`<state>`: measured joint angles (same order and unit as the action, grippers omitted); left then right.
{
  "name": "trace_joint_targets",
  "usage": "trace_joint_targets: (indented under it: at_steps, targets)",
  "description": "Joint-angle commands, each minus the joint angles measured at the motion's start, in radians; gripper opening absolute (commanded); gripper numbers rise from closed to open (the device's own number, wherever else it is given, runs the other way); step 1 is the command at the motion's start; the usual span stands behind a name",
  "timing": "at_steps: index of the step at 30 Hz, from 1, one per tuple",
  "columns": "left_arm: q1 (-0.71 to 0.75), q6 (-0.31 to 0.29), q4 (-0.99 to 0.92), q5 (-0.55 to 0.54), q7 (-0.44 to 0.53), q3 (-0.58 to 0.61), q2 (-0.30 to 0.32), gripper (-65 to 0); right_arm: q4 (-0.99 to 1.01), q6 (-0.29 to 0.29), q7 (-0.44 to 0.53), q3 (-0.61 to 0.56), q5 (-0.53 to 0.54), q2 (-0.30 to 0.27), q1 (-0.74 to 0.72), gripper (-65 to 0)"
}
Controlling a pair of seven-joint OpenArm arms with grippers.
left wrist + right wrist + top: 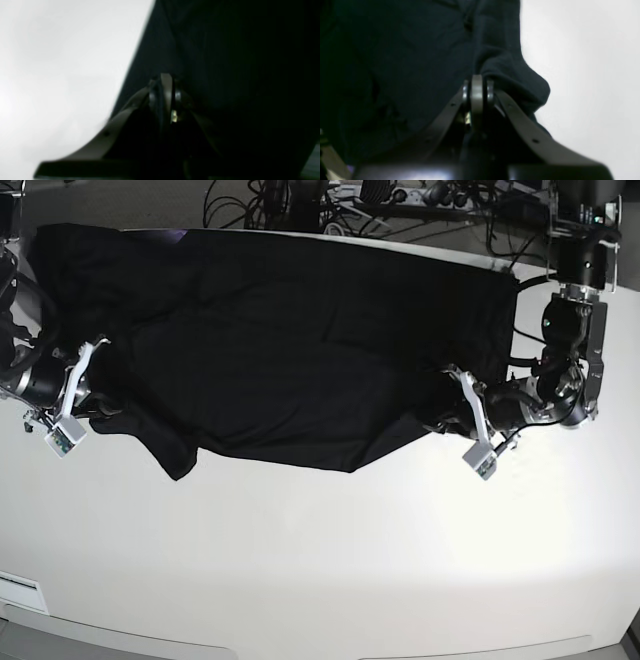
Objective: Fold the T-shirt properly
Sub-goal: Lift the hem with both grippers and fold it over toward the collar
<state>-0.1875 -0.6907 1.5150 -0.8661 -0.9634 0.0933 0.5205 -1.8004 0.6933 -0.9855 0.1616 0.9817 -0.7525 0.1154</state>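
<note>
I am reading no text, label, brand, number or sign in any view. I am seeing only plain black cloth on the T-shirt (290, 350) with no legible print, and the small white tag at the table (300, 560) edge (20, 590) is showing up too small to read.

The T-shirt (290, 350) is plain black all over. The table (300, 560) under it is white. The arm on the right (575, 330) is black, with grey and white bits near its end.
</note>
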Motion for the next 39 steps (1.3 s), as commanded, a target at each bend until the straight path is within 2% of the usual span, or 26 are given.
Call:
trace_joint_targets:
  at_steps: [1,3,9,14,19,22,27,39]
  targets:
    - [-0.005,-0.007,0.033,-0.031,0.021,-0.008,0.032,-65.0,-0.025,0.005,-0.003,0.028,0.015,-0.032,0.000,-65.0]
    - [0.023,-0.007,0.056,-0.059,0.020,-0.008,0.072,-65.0,-0.038,0.005,-0.033,0.058,0.022,-0.032,0.030,-65.0]
    - [0.045,-0.007,0.096,-0.125,0.021,-0.009,0.188,-65.0,-0.038,0.005,-0.098,0.165,0.150,-0.032,0.106,-65.0]
    - [0.042,-0.007,0.108,-0.199,0.021,-0.009,0.269,-65.0,-0.038,0.005,-0.194,0.269,0.241,-0.032,0.126,-65.0]
    - [0.043,-0.007,0.108,-0.224,0.020,-0.009,0.306,-65.0,-0.038,0.005,-0.291,0.330,0.420,-0.032,0.126,-65.0]
    - [0.042,-0.007,0.108,-0.285,0.000,-0.009,0.316,-65.0,-0.038,0.005,-0.345,0.329,0.480,-0.029,0.126,-65.0]
    - [0.042,-0.007,0.108,-0.426,-0.098,-0.009,0.338,-65.0,-0.038,0.005,-0.348,0.329,0.479,-0.024,0.172,-65.0]
    - [0.020,-0.007,0.108,-0.553,-0.209,-0.009,0.384,-65.0,-0.038,0.005,-0.344,0.329,0.388,-0.024,0.209,-65.0]
